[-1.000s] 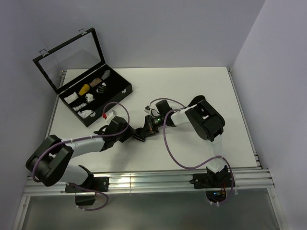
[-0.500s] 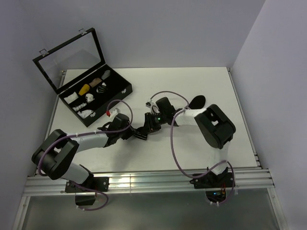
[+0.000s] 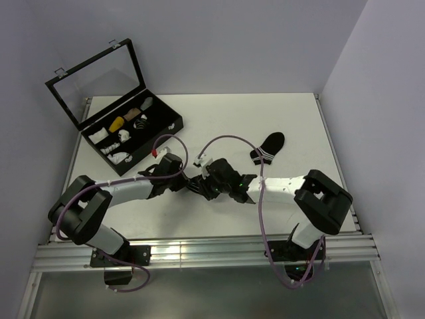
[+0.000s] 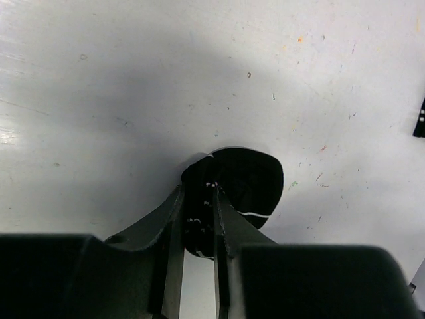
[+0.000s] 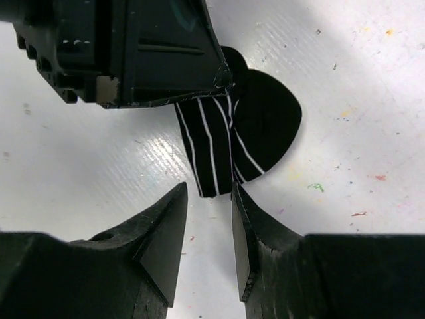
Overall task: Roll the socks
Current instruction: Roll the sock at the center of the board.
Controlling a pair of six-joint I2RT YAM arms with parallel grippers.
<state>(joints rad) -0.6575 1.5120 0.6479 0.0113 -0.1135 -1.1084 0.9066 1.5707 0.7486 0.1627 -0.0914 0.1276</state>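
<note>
At the middle of the top view, on the white counter [image 3: 232, 119], the left end effector [image 4: 198, 199] is clenching a half-rolled black sock [image 4: 242, 183] by its near edge. The right end effector [image 5: 208, 194] is standing released, jaws apart just short of the striped cuff [image 5: 206, 153]. The second sock [image 3: 269, 146] is lying flat toward the upper right. The fabric looks light, soft and limp, and is likely to unroll unless pinched across its thick folded layers.
</note>
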